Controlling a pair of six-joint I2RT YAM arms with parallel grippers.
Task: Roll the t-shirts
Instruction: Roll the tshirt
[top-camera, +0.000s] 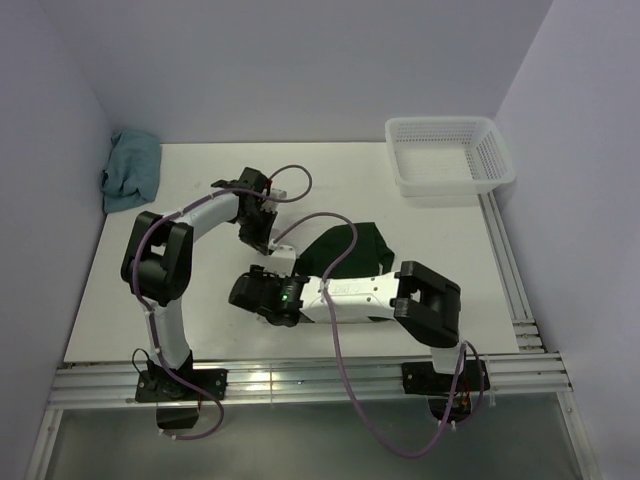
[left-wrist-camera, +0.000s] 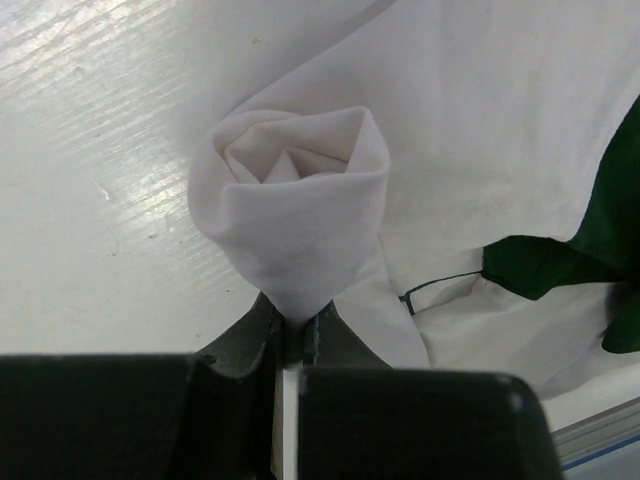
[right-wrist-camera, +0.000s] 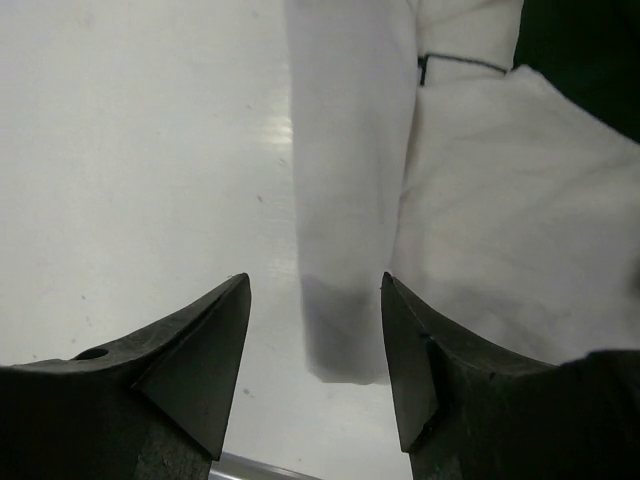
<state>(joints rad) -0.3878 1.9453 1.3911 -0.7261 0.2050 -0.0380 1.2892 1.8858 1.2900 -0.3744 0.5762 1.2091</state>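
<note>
White table (left-wrist-camera: 90, 200) underneath: left gripper (left-wrist-camera: 290, 322) fingers pressed together, pinching the rolled end of the t-shirt (left-wrist-camera: 300, 200). Right gripper (right-wrist-camera: 314, 290) fingers spread, the t-shirt's folded strip lying between them at mid-table, green sleeve (left-wrist-camera: 560, 265) beyond.

No text, label, brand or number is legible anywhere. The t-shirt (left-wrist-camera: 300, 210), the white basket (top-camera: 440, 122) at far right, the teal cloth (top-camera: 132, 170) at far left, the left arm (top-camera: 160, 262) and the right arm (top-camera: 350, 293) all show none.
</note>
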